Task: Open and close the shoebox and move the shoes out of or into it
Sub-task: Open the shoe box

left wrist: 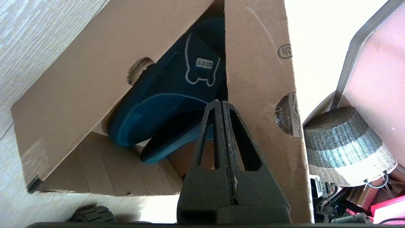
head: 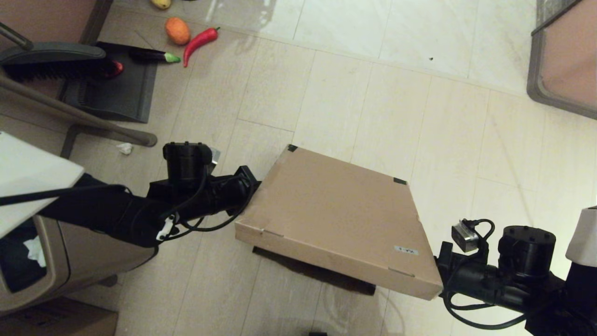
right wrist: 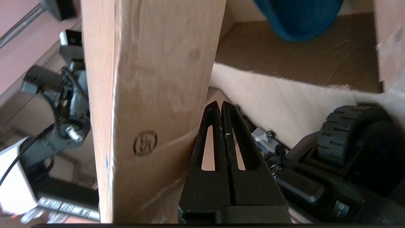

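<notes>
- Head view, shoebox [head: 336,210]: plain brown cardboard, on the tiled floor between both arms; lid raised at the near edge and tilted, dark gap beneath, dark tape at two far corners, small white sticker near the right front. Judged mid-opening or mid-closing, lid propped from both ends.
- Shoes [left wrist: 164,104]: dark teal-blue slippers, inside the box, seen through the wedge-shaped gap under the lid; pale outline mark on the upper one. Not yet lifted out.
- Left gripper [left wrist: 221,104]: fingers pressed together, the lid's thin cardboard most likely between them, tip at the lid's left side edge by the opening; likely serving as a clamp rather than a wedge or pusher.
- Right gripper [right wrist: 220,106]: fingers likewise closed on the lid's thin cardboard edge, tip against the cardboard at the box's right end; probably bracing or lifting that side.
- Woven basket [left wrist: 345,148]: beside the box, well clear of the work.
</notes>
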Available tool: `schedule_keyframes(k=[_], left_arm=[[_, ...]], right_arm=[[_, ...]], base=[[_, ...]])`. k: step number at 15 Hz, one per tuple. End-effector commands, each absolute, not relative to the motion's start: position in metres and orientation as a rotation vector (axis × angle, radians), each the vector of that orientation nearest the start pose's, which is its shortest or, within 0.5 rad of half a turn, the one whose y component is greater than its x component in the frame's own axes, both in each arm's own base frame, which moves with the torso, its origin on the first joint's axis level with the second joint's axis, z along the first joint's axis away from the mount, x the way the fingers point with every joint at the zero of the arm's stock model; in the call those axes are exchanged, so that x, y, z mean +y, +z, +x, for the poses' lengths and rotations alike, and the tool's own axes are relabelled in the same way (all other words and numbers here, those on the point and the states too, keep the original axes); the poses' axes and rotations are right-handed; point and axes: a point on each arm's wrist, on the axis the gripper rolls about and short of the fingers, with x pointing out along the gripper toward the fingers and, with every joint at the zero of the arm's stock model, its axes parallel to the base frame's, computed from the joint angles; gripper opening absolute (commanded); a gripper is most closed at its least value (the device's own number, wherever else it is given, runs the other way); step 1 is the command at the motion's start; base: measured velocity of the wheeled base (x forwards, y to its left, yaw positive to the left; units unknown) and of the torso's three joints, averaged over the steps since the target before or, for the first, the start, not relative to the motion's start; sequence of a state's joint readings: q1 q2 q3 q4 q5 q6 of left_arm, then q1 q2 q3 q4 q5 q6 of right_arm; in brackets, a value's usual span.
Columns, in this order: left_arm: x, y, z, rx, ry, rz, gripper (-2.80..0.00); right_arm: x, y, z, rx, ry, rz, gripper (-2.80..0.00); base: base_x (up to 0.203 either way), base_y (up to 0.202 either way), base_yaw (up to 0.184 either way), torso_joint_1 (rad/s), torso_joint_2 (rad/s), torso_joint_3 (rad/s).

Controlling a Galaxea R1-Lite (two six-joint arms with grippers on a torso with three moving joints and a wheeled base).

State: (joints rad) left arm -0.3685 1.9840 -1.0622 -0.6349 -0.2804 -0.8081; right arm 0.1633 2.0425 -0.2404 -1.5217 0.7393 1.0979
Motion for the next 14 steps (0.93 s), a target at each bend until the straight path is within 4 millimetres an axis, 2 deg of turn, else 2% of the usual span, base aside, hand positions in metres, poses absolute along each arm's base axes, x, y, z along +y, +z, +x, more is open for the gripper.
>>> schedule_keyframes(k=[1,8,14], left_arm=[[-0.144,0.156,0.356,0.523,-0.494,-0.766,-2.8],[-0.136,0.167,0.356,0.463,-0.44,-0.796,-2.8],[-0.103,0.189,0.359,0.371,-0.385,-0.82,-2.8]], right_arm=[[0.057,0.057,0.256,0.739,0.68,1.099,-2.8],[0.057,0.091,0.263,0.636,0.754,1.126,-2.8],[0.056,0.112,0.252,0.584,0.786,1.137,-2.8]], base=[[0.0,0.0,0.0,0.0,0.0,0.0],[0.0,0.0,0.0,0.0,0.0,0.0],[0.0,0.0,0.0,0.0,0.0,0.0]])
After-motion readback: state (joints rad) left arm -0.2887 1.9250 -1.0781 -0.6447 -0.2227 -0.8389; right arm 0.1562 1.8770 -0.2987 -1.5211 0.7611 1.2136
